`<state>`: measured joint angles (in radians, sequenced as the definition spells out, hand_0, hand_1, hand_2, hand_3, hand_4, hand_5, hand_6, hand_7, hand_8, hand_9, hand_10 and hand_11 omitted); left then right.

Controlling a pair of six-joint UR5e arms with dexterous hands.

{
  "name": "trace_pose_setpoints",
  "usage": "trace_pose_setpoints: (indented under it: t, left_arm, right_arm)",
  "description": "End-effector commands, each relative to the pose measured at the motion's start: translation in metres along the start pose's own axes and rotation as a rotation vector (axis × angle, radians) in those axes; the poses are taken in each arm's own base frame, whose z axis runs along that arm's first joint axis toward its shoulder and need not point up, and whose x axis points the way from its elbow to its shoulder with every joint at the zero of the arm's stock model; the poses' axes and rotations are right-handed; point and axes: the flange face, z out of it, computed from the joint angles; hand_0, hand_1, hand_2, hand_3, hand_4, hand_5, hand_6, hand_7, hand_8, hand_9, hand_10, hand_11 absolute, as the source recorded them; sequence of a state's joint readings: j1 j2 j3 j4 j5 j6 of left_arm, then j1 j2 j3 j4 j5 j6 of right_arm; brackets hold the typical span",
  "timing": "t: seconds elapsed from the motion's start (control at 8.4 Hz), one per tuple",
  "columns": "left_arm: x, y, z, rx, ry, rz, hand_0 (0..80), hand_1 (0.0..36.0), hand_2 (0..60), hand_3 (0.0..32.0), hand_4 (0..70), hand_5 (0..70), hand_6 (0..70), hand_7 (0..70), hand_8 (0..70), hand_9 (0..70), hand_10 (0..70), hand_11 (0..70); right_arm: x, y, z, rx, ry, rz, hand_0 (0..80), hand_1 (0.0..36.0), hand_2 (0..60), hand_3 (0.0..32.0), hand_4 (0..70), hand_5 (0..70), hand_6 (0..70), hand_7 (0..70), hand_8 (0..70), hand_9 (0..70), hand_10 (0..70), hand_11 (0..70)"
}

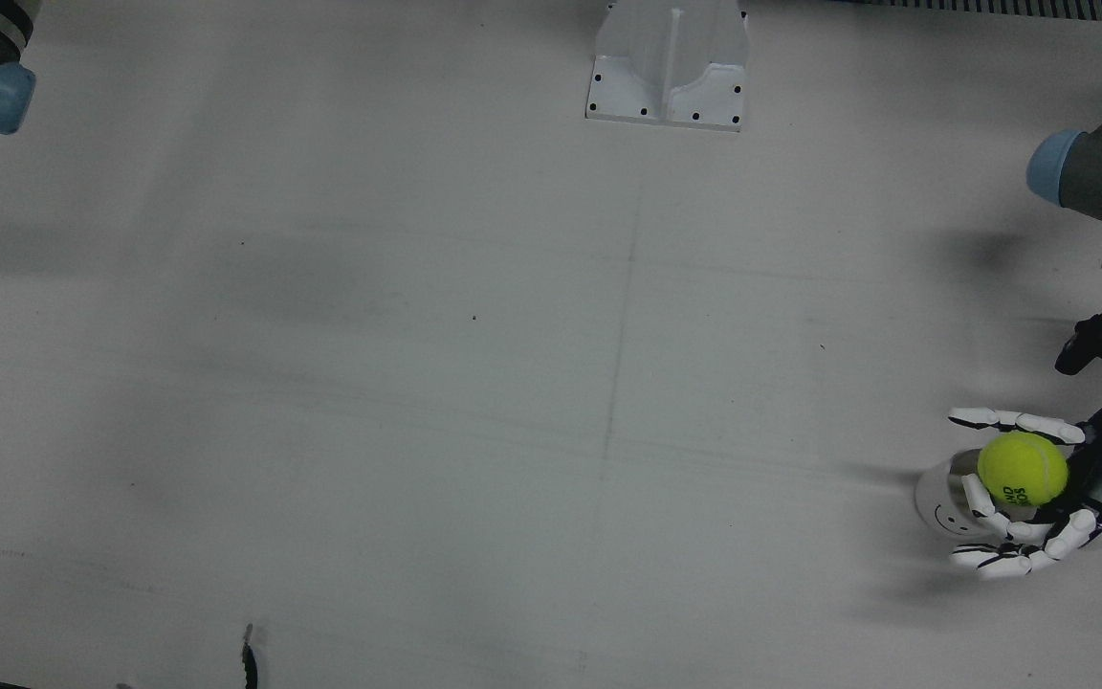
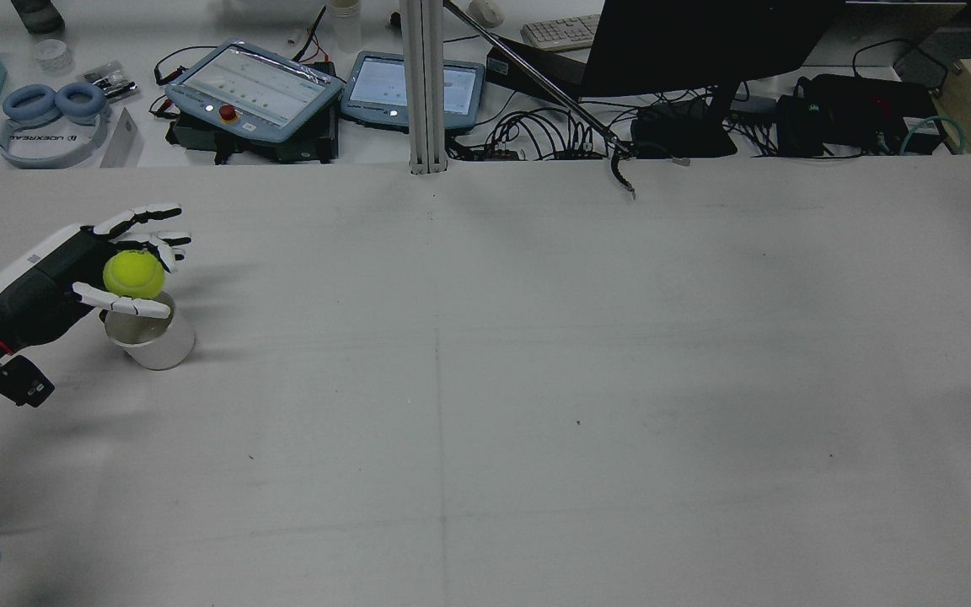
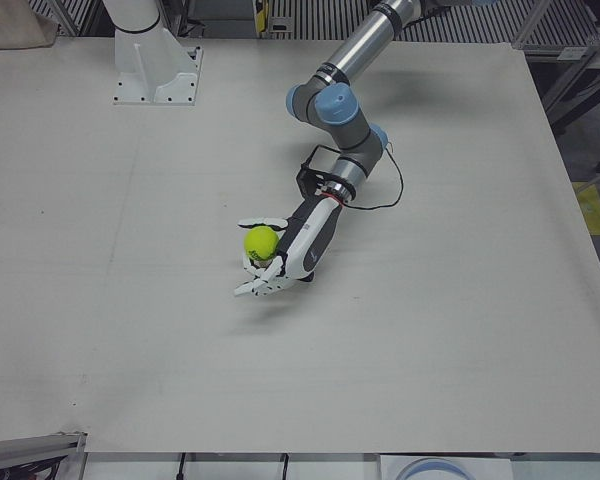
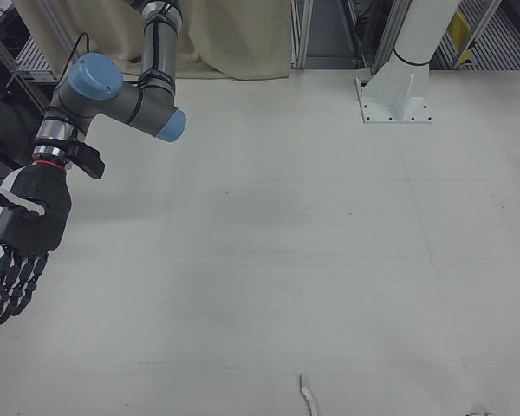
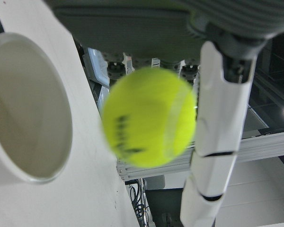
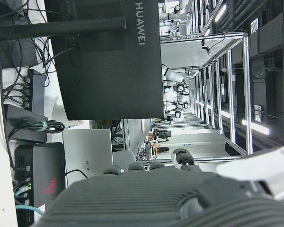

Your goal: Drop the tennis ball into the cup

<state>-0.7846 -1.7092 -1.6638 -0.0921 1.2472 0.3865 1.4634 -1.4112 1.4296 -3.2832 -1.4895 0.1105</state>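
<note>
The yellow tennis ball is right over the mouth of the white cup, which stands upright well in from the table's edges on the robot's left side. My left hand is beside the cup with its fingers spread straight around the ball, not curled on it. In the left hand view the ball is blurred and apart from the palm, next to the cup's open mouth. In the rear view the ball sits just above the cup. My right hand hangs open and empty far off.
The white arm pedestal stands at the table's far middle. A thin black cable end lies near the operators' edge. Beyond that edge are tablets and a monitor.
</note>
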Motion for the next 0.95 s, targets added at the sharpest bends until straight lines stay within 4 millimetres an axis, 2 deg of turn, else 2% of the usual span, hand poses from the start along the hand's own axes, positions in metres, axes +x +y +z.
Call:
trace_pose_setpoints:
  t: [0.0, 0.12, 0.24, 0.36, 0.48, 0.6, 0.71, 0.83]
  left_arm:
    - [0.002, -0.014, -0.018, 0.004, 0.003, 0.002, 67.9, 27.5, 10.2, 0.0, 13.2, 17.7, 46.3, 30.6, 22.0, 22.2, 15.6, 25.4]
    - [0.004, -0.018, -0.025, 0.004, 0.004, -0.004, 68.6, 28.1, 9.0, 0.0, 13.3, 16.3, 38.0, 32.2, 20.5, 22.3, 15.3, 25.0]
    - [0.008, -0.016, -0.025, -0.001, 0.009, -0.015, 71.2, 29.0, 8.4, 0.0, 13.6, 15.7, 33.9, 32.3, 19.5, 22.0, 15.1, 24.7]
    - [0.019, 0.002, -0.02, -0.026, 0.026, -0.037, 74.7, 29.9, 7.0, 0.0, 14.0, 15.1, 28.7, 29.3, 18.0, 19.7, 13.6, 22.6]
    - [0.05, 0.012, -0.021, 0.019, 0.049, -0.068, 68.1, 27.1, 6.4, 0.0, 14.2, 16.5, 38.2, 24.2, 20.4, 17.5, 12.9, 21.3]
    - [0.08, 0.012, -0.025, 0.078, 0.055, -0.109, 64.0, 24.5, 4.9, 0.0, 14.4, 17.6, 46.2, 22.1, 21.6, 15.8, 13.6, 22.1]
    - [0.097, 0.023, -0.025, 0.065, 0.039, -0.121, 61.5, 21.7, 0.6, 0.0, 14.7, 16.3, 40.0, 23.7, 22.6, 15.7, 13.2, 21.2]
    - [0.142, 0.034, -0.027, 0.047, 0.09, -0.103, 56.9, 17.3, 0.1, 0.0, 17.3, 15.3, 42.2, 25.3, 22.7, 16.0, 13.6, 21.3]
  right_arm:
    - [0.0, 0.0, 0.0, 0.001, 0.0, 0.0, 0.0, 0.0, 0.0, 0.0, 0.0, 0.0, 0.0, 0.0, 0.0, 0.0, 0.0, 0.0]
    - [0.0, 0.0, 0.0, 0.0, 0.0, 0.0, 0.0, 0.0, 0.0, 0.0, 0.0, 0.0, 0.0, 0.0, 0.0, 0.0, 0.0, 0.0]
    - [0.0, 0.0, 0.0, 0.0, 0.0, 0.0, 0.0, 0.0, 0.0, 0.0, 0.0, 0.0, 0.0, 0.0, 0.0, 0.0, 0.0, 0.0]
    - [0.0, 0.001, 0.001, -0.002, 0.0, 0.0, 0.0, 0.0, 0.0, 0.0, 0.0, 0.0, 0.0, 0.0, 0.0, 0.0, 0.0, 0.0]
    - [0.0, 0.001, 0.001, 0.0, 0.0, 0.0, 0.0, 0.0, 0.0, 0.0, 0.0, 0.0, 0.0, 0.0, 0.0, 0.0, 0.0, 0.0]
    - [0.0, 0.0, 0.0, 0.001, 0.0, 0.0, 0.0, 0.0, 0.0, 0.0, 0.0, 0.0, 0.0, 0.0, 0.0, 0.0, 0.0, 0.0]
    - [0.0, 0.0, 0.0, 0.001, 0.0, 0.0, 0.0, 0.0, 0.0, 0.0, 0.0, 0.0, 0.0, 0.0, 0.0, 0.0, 0.0, 0.0]
    - [0.0, 0.0, 0.0, 0.0, 0.0, 0.0, 0.0, 0.0, 0.0, 0.0, 0.0, 0.0, 0.0, 0.0, 0.0, 0.0, 0.0, 0.0]
